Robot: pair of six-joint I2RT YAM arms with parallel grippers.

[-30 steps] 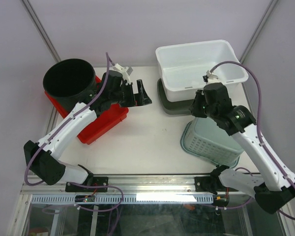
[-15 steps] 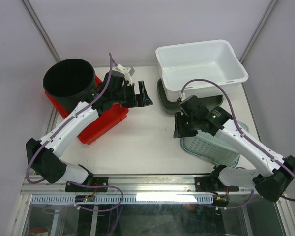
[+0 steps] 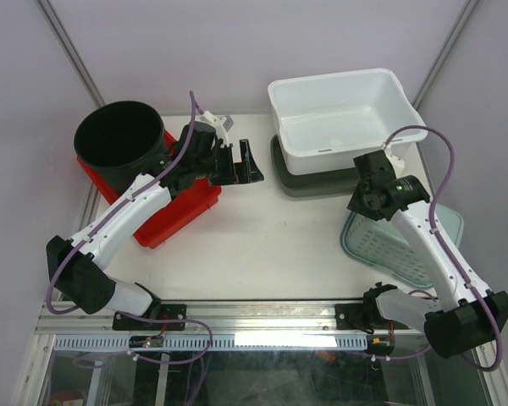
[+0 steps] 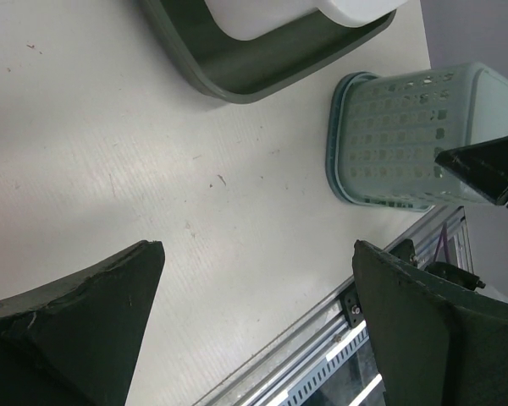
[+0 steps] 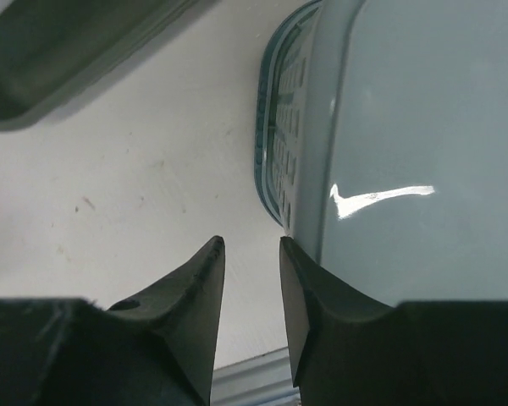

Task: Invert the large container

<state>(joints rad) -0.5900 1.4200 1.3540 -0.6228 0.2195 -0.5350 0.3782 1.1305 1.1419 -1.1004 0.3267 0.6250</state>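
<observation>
The large container, a teal perforated basket (image 3: 406, 241), rests at the right of the table with its smooth base (image 5: 406, 127) facing up and its rim toward the table. My right gripper (image 3: 358, 203) hovers at the basket's upper left corner. Its jaws (image 5: 250, 245) are a little apart with nothing between them, and one finger lies close beside the basket's wall. My left gripper (image 3: 241, 162) hangs wide open over the table's middle left and holds nothing (image 4: 258, 245). The left wrist view shows the basket (image 4: 398, 139) from the side.
A white tub (image 3: 347, 114) sits in a dark green tray (image 3: 289, 182) at the back right, just behind the basket. A black bucket (image 3: 118, 139) stands on a red bin (image 3: 182, 211) at the left. The metal rail (image 3: 262, 317) runs along the near edge.
My right arm has come down and swung to the right. The basket now lies further right with its base up. The left arm has not moved.
</observation>
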